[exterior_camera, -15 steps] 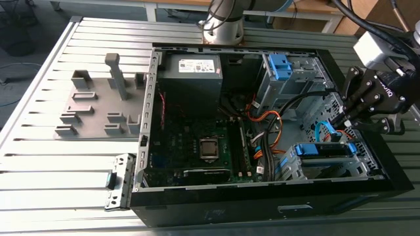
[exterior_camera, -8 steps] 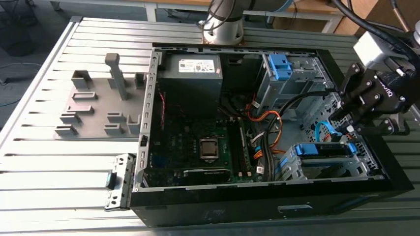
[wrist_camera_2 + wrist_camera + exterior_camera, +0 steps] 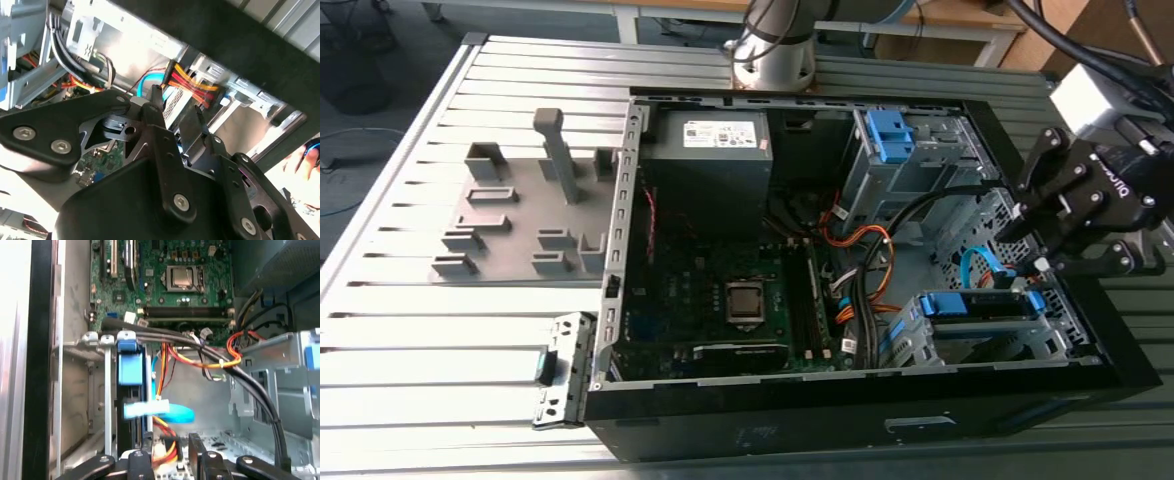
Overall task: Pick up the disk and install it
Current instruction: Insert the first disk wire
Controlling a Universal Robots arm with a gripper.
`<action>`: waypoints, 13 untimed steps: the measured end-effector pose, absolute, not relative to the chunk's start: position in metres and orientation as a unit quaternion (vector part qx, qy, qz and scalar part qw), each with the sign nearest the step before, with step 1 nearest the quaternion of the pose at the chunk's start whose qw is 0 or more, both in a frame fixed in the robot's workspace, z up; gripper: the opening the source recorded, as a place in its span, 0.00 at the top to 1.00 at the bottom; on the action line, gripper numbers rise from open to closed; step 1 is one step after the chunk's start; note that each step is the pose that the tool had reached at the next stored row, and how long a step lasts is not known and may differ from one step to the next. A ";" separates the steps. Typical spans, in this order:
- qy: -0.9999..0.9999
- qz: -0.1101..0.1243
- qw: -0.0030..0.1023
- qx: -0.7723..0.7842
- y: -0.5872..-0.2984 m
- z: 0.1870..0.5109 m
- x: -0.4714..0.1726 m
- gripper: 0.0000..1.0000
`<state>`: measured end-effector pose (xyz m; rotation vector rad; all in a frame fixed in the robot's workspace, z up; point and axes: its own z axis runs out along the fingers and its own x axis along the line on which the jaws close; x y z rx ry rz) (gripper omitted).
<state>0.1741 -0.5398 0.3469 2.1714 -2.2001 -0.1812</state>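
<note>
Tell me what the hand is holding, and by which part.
Nothing. The hand is open, its fingers apart with only cables showing between them; the disk sits in its cage, not gripped.

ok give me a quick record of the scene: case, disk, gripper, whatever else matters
case: open black computer case on a slatted metal table
disk: in its blue caddy, sitting in the drive cage at the exterior view's right
gripper: close to that cage, by the red and yellow power wires
blue bracket: in the farther bay
power supply: grey box at the case's far end
</note>
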 end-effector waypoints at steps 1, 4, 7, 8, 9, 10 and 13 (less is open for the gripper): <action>-0.710 -0.059 0.023 0.701 -0.540 0.347 0.177 0.59; -0.710 -0.058 0.025 0.702 -0.540 0.349 0.179 0.59; -0.708 -0.052 0.031 0.703 -0.540 0.351 0.180 0.59; -0.707 -0.052 0.032 0.704 -0.540 0.351 0.180 0.59; -0.706 -0.052 0.032 0.705 -0.540 0.351 0.180 0.59; -0.706 -0.052 0.032 0.706 -0.541 0.351 0.180 0.59; -0.706 -0.052 0.032 0.706 -0.541 0.356 0.180 0.59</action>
